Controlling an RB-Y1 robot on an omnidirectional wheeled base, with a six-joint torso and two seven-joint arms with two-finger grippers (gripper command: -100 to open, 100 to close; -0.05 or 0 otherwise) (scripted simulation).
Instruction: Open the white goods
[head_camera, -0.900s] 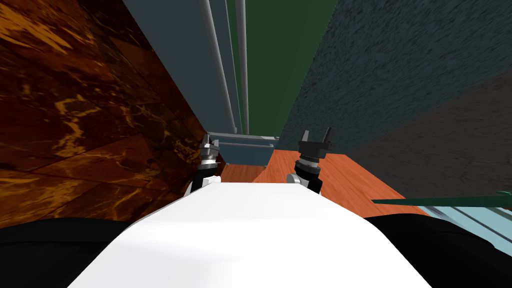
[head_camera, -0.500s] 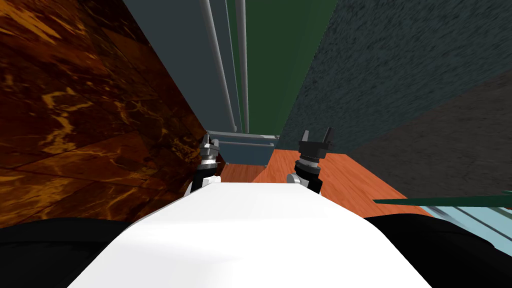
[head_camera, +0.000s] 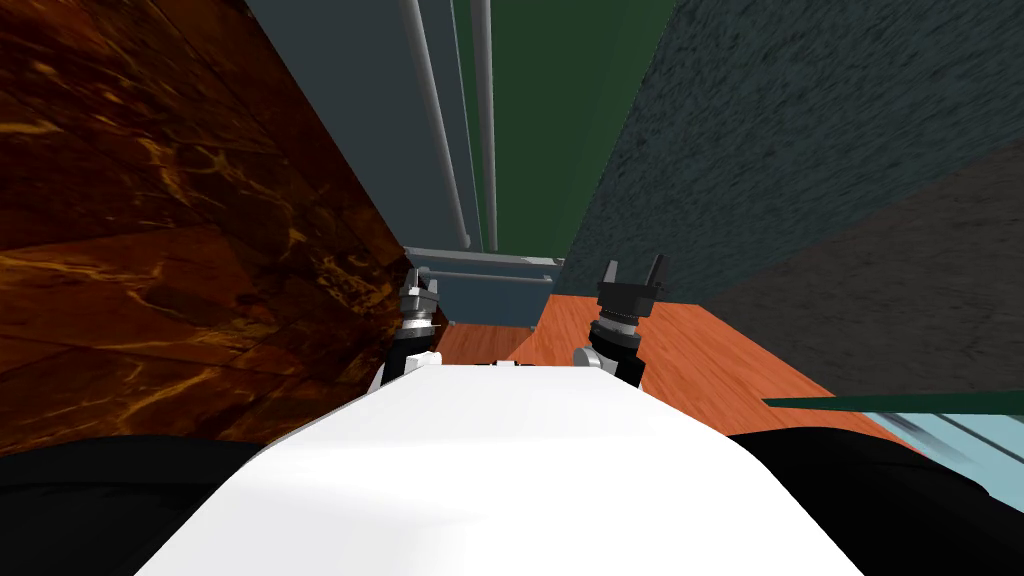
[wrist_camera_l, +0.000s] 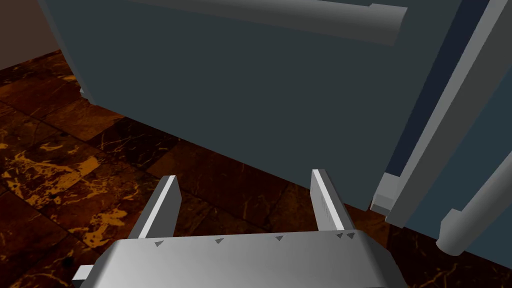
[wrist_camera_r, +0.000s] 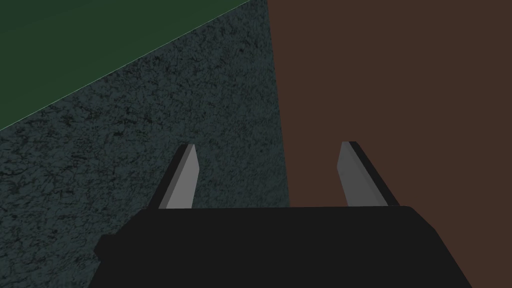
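Note:
The appliance (head_camera: 370, 110) is a tall dark slate-grey fridge with two long pale grey bar handles (head_camera: 440, 130) side by side and a lower drawer front (head_camera: 490, 292). My left gripper (head_camera: 418, 285) hangs low before that drawer, open. In the left wrist view, the left gripper (wrist_camera_l: 245, 200) has its fingers (wrist_camera_l: 162, 207) apart with nothing between them. It points at a door panel (wrist_camera_l: 240, 85), some way off, with the door's bar handle (wrist_camera_l: 300, 15) beyond. The drawer's handle end (wrist_camera_l: 475, 215) shows beside it. My right gripper (head_camera: 632, 272) is open, held off to the fridge's right, facing a wall (wrist_camera_r: 125, 130).
A dark brown marbled wall rises on my left, beside the fridge (wrist_camera_l: 65, 165); orange wood floor (head_camera: 650, 350) lies on my right. A dark speckled wall (head_camera: 800, 130) rises to the right, a green wall (head_camera: 560, 100) past the fridge. A green-edged pale blue surface (head_camera: 940, 420) lies at the right.
The whole head picture has shifted: the fridge's drawer sits slightly higher and more wood floor shows before it, so I have moved. Both arms keep their pose.

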